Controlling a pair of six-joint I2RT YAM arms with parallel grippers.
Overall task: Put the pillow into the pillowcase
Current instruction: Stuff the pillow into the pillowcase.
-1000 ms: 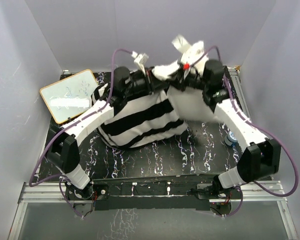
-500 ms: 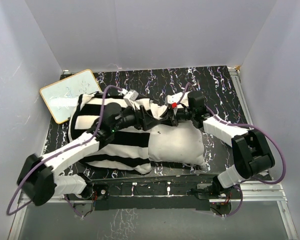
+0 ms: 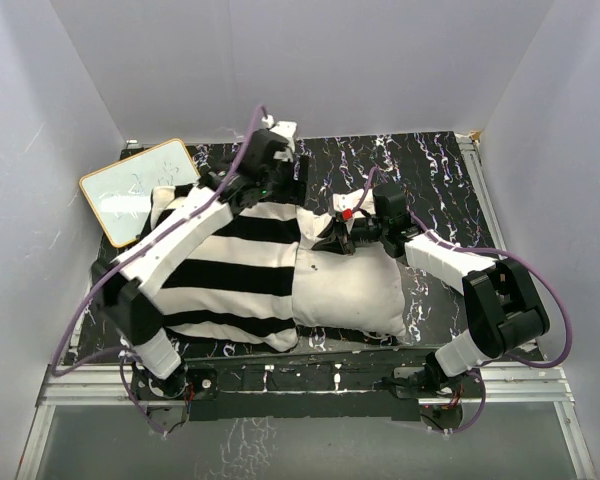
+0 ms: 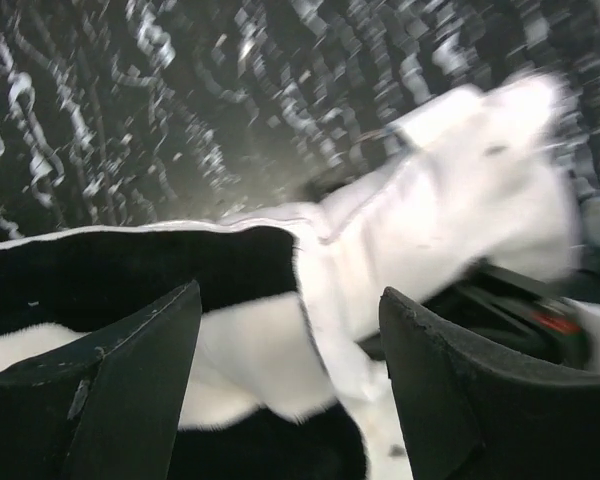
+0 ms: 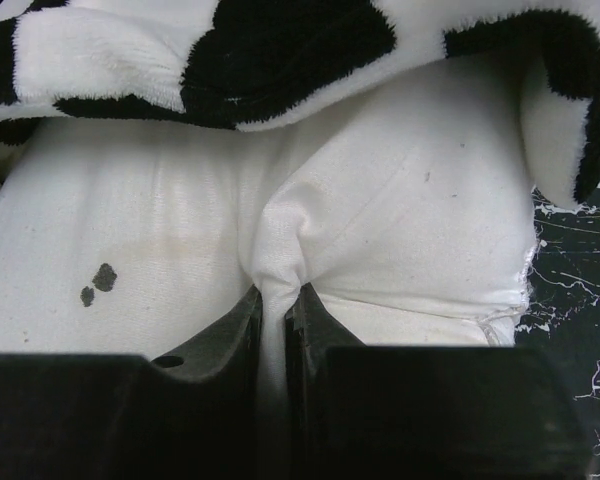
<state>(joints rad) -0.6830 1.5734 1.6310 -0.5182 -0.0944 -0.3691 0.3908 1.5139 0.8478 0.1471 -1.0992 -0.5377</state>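
Note:
The white pillow (image 3: 352, 295) lies on the table with its left part inside the black-and-white striped pillowcase (image 3: 230, 280); its right part sticks out bare. My right gripper (image 3: 330, 236) sits at the pillow's far edge by the case's mouth. In the right wrist view that gripper (image 5: 275, 295) is shut on a pinched fold of the pillow (image 5: 400, 220), with the pillowcase (image 5: 280, 40) hem just above. My left gripper (image 3: 292, 185) hovers over the case's far right corner. It (image 4: 290, 300) is open and holds nothing, with the striped pillowcase (image 4: 130, 270) below it.
A small whiteboard (image 3: 135, 190) leans at the back left, touching the pillowcase's corner. The black marbled table (image 3: 420, 160) is bounded by white walls on three sides. The right arm (image 3: 450, 255) lies along the pillow's right side.
The pillow and case came down from the air onto the table. My left gripper came lower, opened and let go of the pillowcase. The right gripper kept its hold.

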